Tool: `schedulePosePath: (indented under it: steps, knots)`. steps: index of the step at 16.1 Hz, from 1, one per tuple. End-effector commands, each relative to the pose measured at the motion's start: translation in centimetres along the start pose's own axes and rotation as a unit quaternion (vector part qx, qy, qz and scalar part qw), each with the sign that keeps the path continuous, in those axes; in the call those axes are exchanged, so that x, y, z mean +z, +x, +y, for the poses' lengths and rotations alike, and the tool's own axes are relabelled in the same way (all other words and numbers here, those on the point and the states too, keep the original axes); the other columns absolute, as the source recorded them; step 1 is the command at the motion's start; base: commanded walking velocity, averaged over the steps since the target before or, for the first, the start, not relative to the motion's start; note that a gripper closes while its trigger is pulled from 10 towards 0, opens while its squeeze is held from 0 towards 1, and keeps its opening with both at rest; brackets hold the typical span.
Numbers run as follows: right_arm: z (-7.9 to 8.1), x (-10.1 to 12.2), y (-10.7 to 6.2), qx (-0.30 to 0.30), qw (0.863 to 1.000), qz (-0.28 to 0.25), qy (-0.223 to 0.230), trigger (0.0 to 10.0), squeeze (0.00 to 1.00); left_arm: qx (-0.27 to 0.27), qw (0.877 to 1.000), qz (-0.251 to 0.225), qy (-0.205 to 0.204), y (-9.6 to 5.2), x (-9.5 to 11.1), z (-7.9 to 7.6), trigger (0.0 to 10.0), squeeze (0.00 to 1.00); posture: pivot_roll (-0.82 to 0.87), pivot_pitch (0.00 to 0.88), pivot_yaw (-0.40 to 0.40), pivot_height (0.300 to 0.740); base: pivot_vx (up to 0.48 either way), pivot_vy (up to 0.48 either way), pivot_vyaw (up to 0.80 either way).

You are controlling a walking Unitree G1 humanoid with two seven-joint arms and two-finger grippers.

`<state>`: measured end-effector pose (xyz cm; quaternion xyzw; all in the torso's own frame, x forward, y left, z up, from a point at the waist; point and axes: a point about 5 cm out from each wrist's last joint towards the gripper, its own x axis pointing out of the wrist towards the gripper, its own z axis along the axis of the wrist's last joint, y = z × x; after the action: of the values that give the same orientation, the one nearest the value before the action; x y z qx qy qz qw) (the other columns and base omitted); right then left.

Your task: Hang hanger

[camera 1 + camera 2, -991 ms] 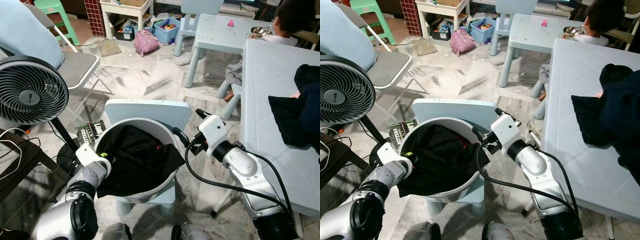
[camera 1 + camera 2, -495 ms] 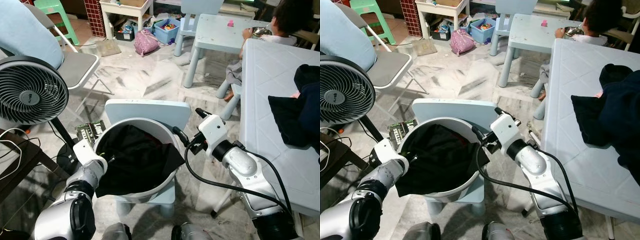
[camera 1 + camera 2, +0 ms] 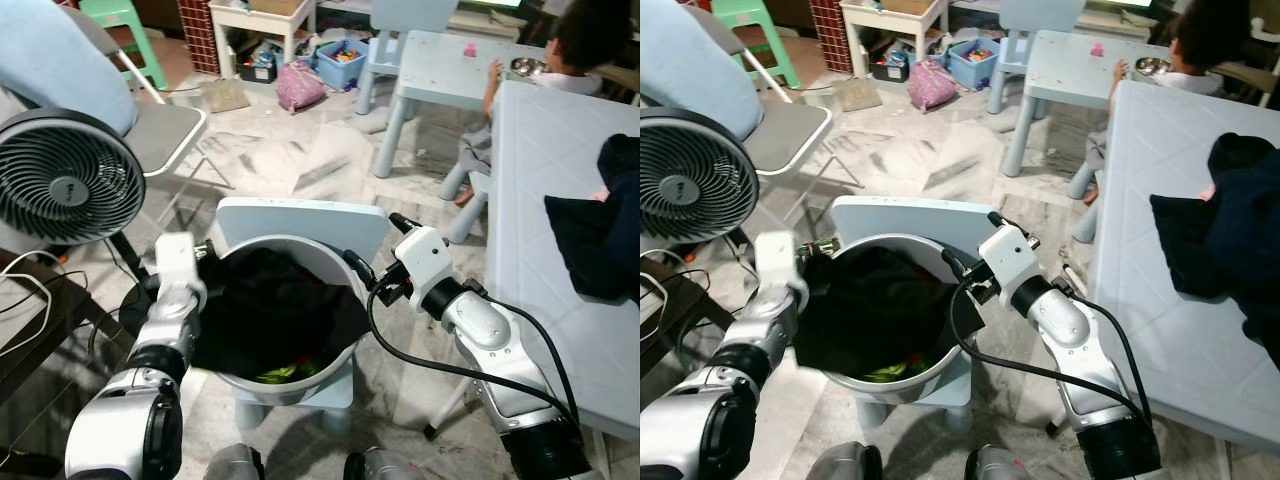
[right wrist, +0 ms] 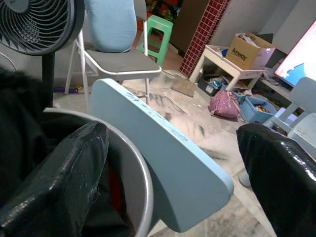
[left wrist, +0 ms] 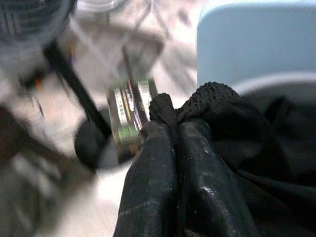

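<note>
Over the white bucket (image 3: pixel 335 345), left hand (image 5: pixel 175 129) pinches black cloth (image 3: pixel 270 310); right hand (image 4: pixel 168 163) gapes.

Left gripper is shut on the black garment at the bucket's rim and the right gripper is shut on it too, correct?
Not quite. The left gripper is shut on the black garment at the bucket, but the right wrist view shows the right gripper open, holding nothing.
</note>
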<state>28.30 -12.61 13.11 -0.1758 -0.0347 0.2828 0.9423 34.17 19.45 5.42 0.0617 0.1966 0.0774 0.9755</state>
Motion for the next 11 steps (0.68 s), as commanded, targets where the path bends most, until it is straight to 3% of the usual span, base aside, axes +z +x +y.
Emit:
schedulePosePath:
  steps: [1, 3, 4, 5, 6, 7, 8, 9, 10, 11]
  knots:
    - [-0.1, 0.0, 0.2, -0.002, 1.0, -0.001, -0.003, 10.0, 0.0, -0.006, 0.999, -0.041, 0.036, 0.1, 1.7, -0.4, 0.0, 0.0, -0.06, 0.022, 0.002, 0.74, 0.0, 0.0, 0.0]
    - [-0.3, 0.0, 0.1, -0.01, 1.0, -0.002, -0.003, 10.0, 0.0, -0.069, 0.979, -0.114, 0.154, -0.4, 3.2, -3.2, 0.0, 0.0, -0.07, 0.018, 0.013, 0.74, 0.0, 0.0, 0.0]
    - [-0.3, -0.1, 0.1, -0.013, 1.0, -0.002, -0.003, 10.0, 0.0, -0.09, 0.97, -0.131, 0.185, -0.7, 3.4, -4.0, 0.0, 0.0, -0.07, 0.017, 0.018, 0.74, 0.0, 0.0, 0.0]
    - [-0.4, -0.1, 0.0, -0.018, 1.0, -0.001, -0.003, 10.0, 0.0, -0.129, 0.949, -0.156, 0.242, -1.3, 3.2, -5.4, 0.0, 0.0, -0.07, 0.017, 0.022, 0.74, 0.0, 0.0, 0.0]
    - [-0.5, -0.2, 0.0, -0.023, 1.0, -0.001, -0.002, 10.0, 0.0, -0.173, 0.919, -0.176, 0.307, -2.1, 2.5, -6.8, 0.0, 0.0, -0.07, 0.017, 0.027, 0.74, 0.0, 0.0, 0.0]
    - [-0.5, -0.2, -0.1, -0.025, 1.0, -0.001, -0.002, 10.0, 0.0, -0.196, 0.904, -0.182, 0.333, -2.5, 1.9, -7.3, 0.0, 0.0, -0.07, 0.017, 0.027, 0.74, 0.0, 0.0, 0.0]
    - [-0.4, -0.2, -0.1, -0.026, 1.0, -0.001, -0.001, 10.0, 0.0, -0.216, 0.886, -0.182, 0.367, -2.9, 1.1, -7.6, 1.6, 0.0, -0.07, 0.017, 0.027, 0.74, 0.0, 0.0, 0.0]
    - [-0.4, -0.3, -0.2, -0.026, 1.0, -0.001, -0.001, 10.0, 0.0, -0.234, 0.855, -0.194, 0.419, -3.8, 0.0, -7.5, 2.5, 0.0, -0.06, 0.019, 0.029, 0.74, 0.0, 0.0, 0.0]
    - [-0.5, -0.3, -0.2, -0.027, 1.0, 0.0, -0.001, 10.0, 0.0, -0.233, 0.843, -0.21, 0.438, -4.4, -0.3, -7.2, 2.7, 0.0, -0.06, 0.019, 0.029, 0.74, 0.0, 0.0, 0.0]
    - [-0.6, -0.3, -0.2, -0.029, 1.0, 0.0, -0.002, 10.0, 0.0, -0.232, 0.844, -0.228, 0.427, -5.1, -0.2, -6.9, 2.3, 0.0, -0.06, 0.02, 0.027, 0.74, 0.0, 0.0, 0.0]
